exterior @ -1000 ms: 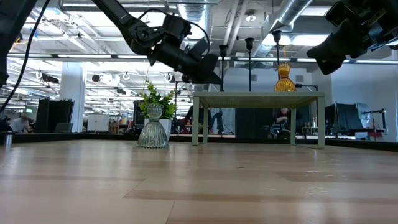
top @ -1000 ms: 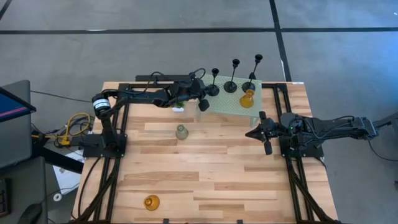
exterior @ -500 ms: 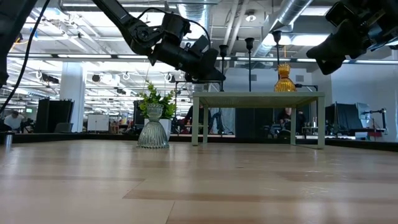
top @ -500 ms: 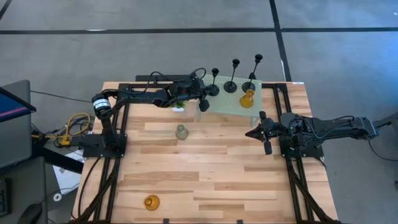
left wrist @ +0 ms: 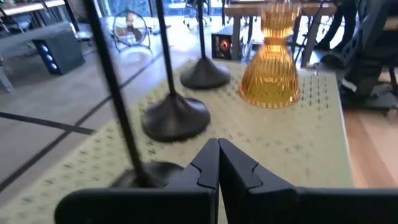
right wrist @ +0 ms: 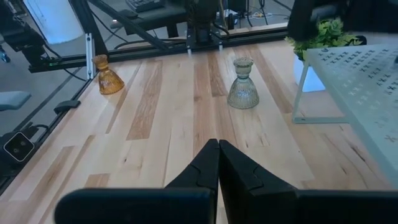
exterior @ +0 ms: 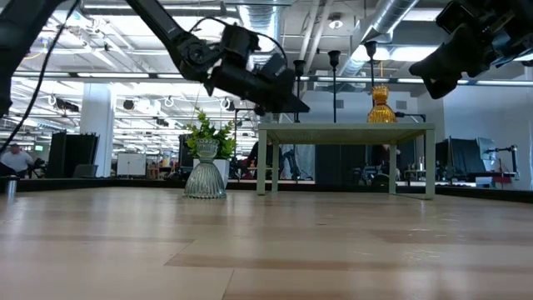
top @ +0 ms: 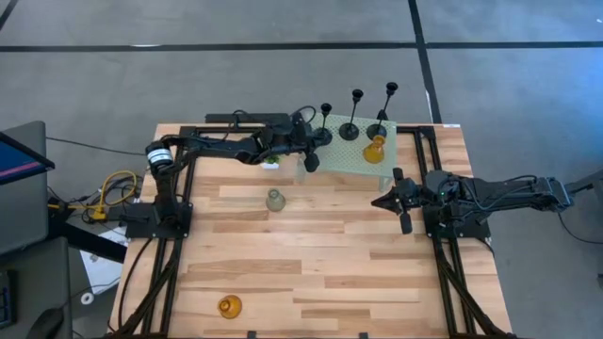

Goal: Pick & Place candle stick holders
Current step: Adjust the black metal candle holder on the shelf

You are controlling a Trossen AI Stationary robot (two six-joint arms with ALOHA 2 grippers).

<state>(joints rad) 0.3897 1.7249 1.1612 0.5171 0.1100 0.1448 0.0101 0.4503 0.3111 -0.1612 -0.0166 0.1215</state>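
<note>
You have six holders in play: three black, two amber, one clear-grey. Starting at your left, the left gripper hangs above the near-left corner of the pale green mesh stand, its fingers pressed together on nothing. Just past its fingertips stand the three black holders: the first black holder closest, the second black holder farther on, the third black holder farthest. One amber holder sits on the stand beside them, ahead of the gripper. The clear-grey holder stands on the table, well apart from it. The other amber holder is far off near the table's front edge. At your right, the right gripper waits clenched, empty, a little nearer than the stand.
</note>
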